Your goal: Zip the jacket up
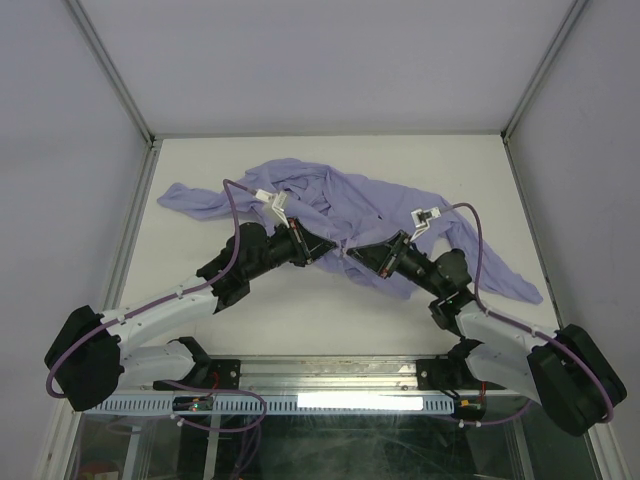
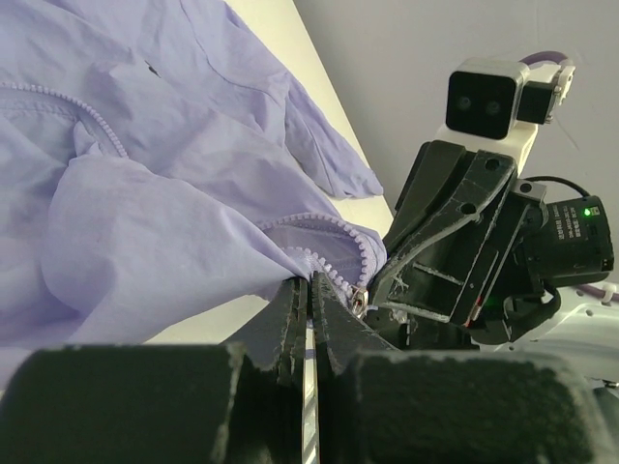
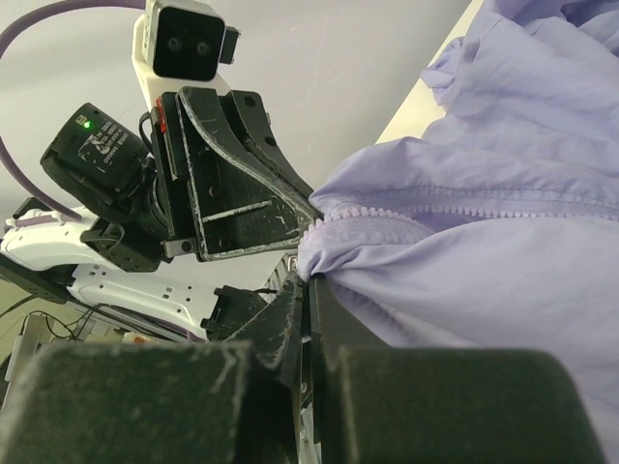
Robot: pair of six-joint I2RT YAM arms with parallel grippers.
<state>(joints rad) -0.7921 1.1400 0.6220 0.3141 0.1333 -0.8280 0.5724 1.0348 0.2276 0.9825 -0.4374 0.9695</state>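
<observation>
The lavender jacket (image 1: 330,205) lies crumpled across the middle of the white table. Both grippers meet at its near edge. My left gripper (image 1: 333,248) is shut on the jacket's edge beside the zipper teeth (image 2: 338,253); a small metal slider (image 2: 359,302) shows just right of its fingertips. My right gripper (image 1: 355,253) is shut on the jacket fabric (image 3: 464,242) just below a line of zipper teeth (image 3: 406,209). The two grippers face each other, almost touching. A small dark mark (image 2: 152,68) sits on the fabric.
The white table (image 1: 330,320) is walled by a metal frame and pale panels on three sides. One sleeve (image 1: 185,198) trails to the far left, another (image 1: 505,275) to the right near the right arm. Purple cables loop over both wrists.
</observation>
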